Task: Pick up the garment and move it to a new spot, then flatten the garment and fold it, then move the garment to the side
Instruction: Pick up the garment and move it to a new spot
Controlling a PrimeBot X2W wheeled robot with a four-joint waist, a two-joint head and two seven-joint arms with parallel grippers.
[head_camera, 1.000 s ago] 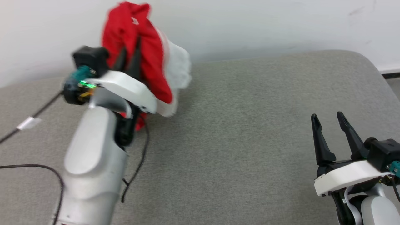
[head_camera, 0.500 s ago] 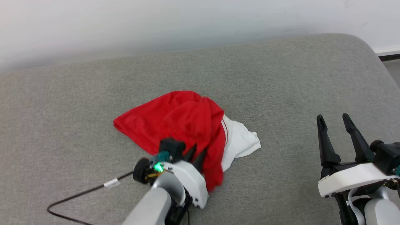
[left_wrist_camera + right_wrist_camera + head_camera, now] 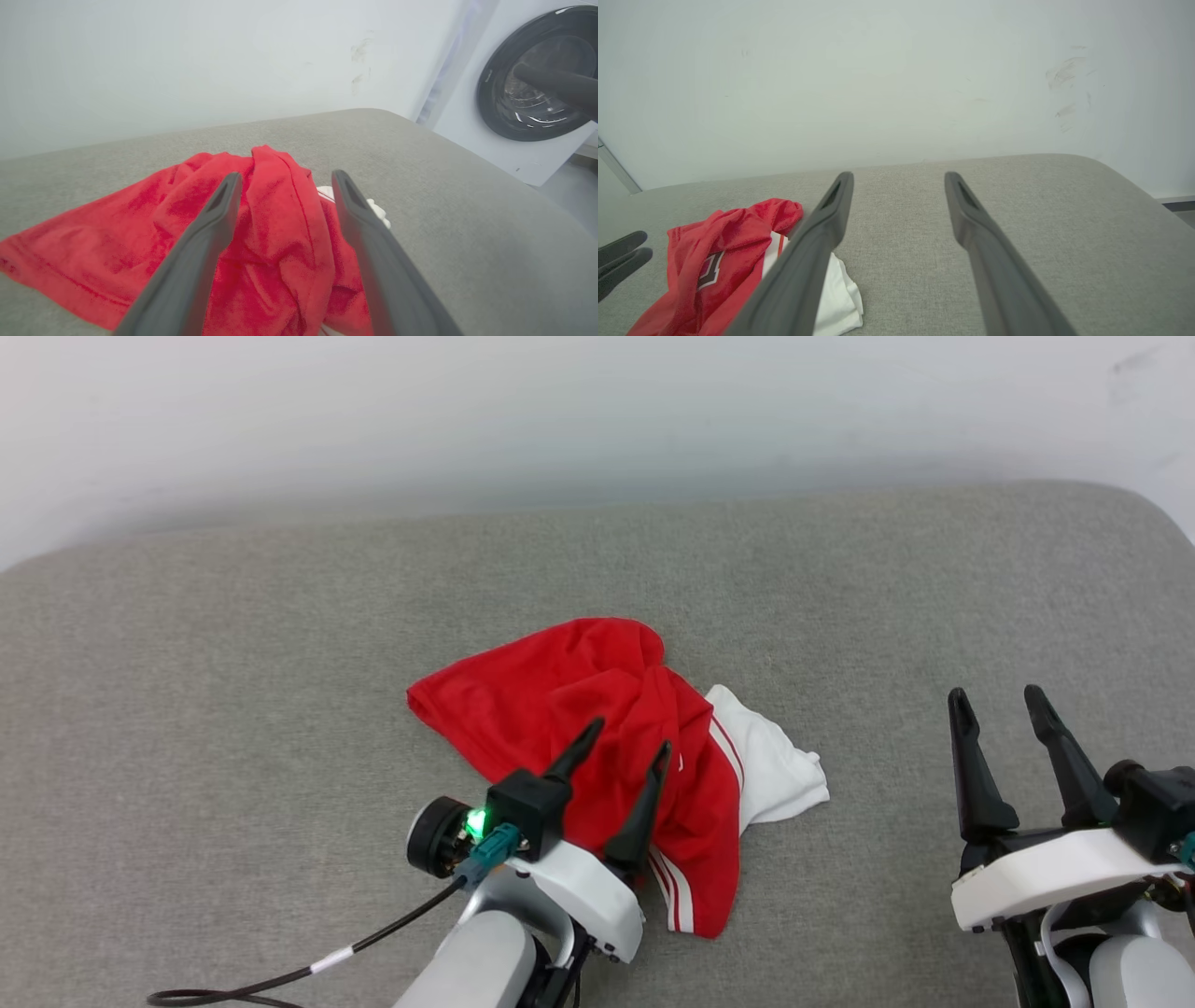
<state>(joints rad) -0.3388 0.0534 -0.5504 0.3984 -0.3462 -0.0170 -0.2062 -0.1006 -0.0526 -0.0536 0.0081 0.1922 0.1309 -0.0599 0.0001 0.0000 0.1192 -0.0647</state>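
Head view: garment [image 3: 597,728] lies crumpled, centre of cushion [image 3: 280,663]; left gripper [image 3: 631,734] over its near edge, fingers apart; right gripper [image 3: 995,694] near right, fingers apart, well clear. Left wrist view: red cloth beneath spread fingers; washer [image 3: 537,79] far right. Right wrist view: black print [image 3: 707,270] visible.
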